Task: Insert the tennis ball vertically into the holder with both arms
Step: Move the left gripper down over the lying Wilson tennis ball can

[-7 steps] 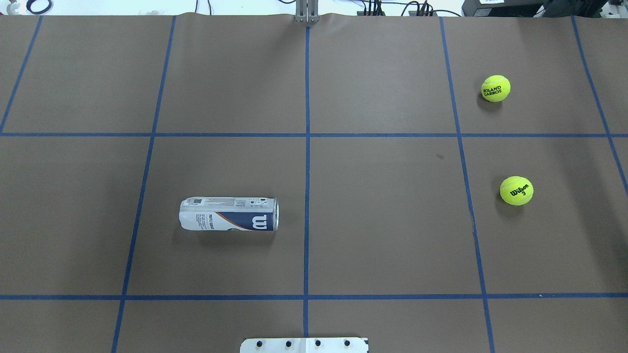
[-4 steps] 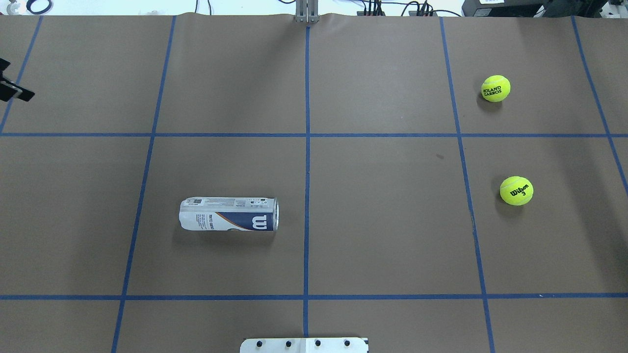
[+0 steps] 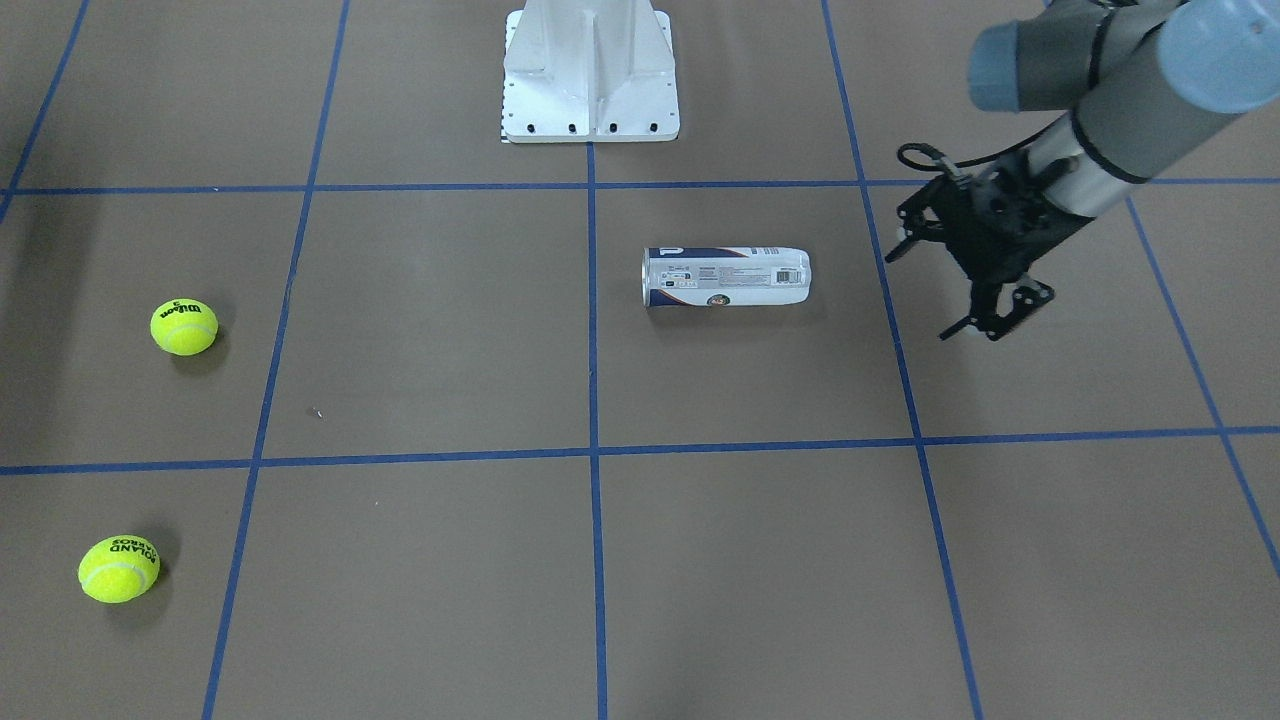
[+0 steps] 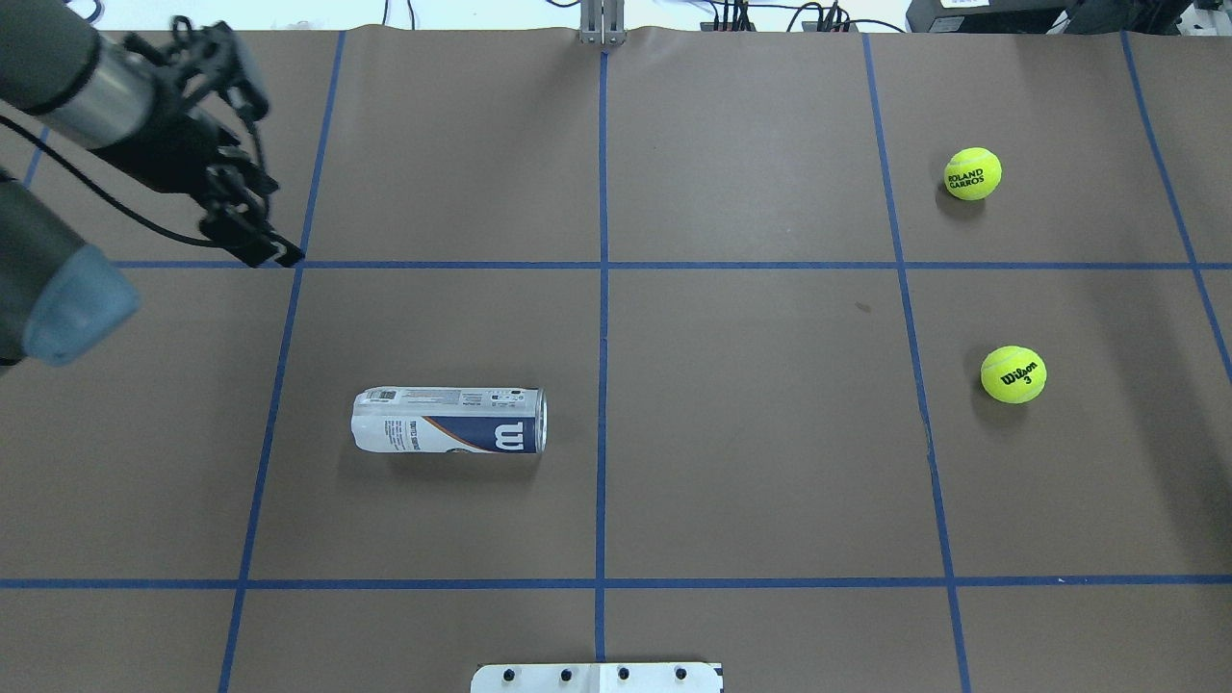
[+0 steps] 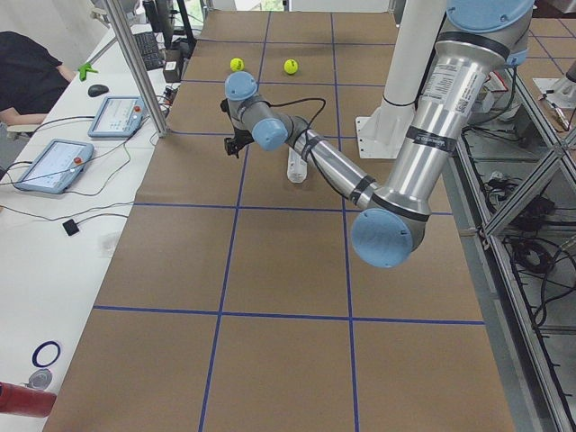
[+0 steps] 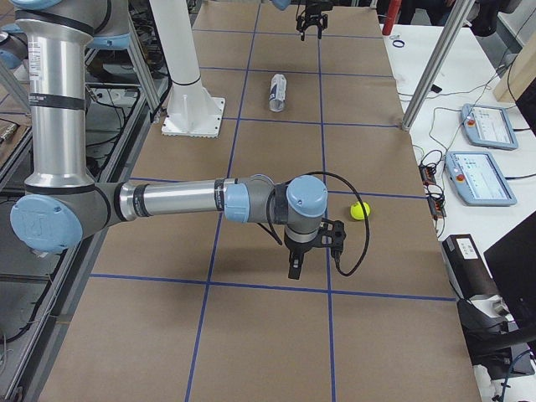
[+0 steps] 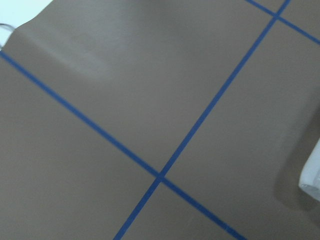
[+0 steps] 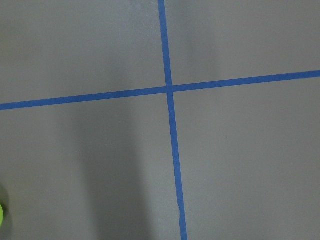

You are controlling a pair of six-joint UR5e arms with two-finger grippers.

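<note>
The holder (image 4: 449, 421) lies on its side on the brown table, its open end toward the centre line; it also shows as the holder (image 3: 727, 277). Two yellow tennis balls rest far off on the right: one ball (image 4: 972, 173) farther back, another ball (image 4: 1013, 374) nearer. My left gripper (image 4: 272, 178) hangs open and empty above the table, back and left of the holder, also seen as the left gripper (image 3: 925, 297). My right gripper (image 6: 295, 266) shows only in the exterior right view, beside a ball (image 6: 360, 210); it is open and empty.
The white base pedestal (image 3: 590, 75) stands at the robot's edge of the table. Blue tape lines (image 4: 602, 289) divide the brown surface into squares. A side desk with control tablets (image 5: 112, 115) and a seated person (image 5: 27, 76) lies beyond the far edge.
The left arm has swung into the overhead view from the left edge, its gripper now near the back-left tape crossing. The holder and both balls have not moved.
</note>
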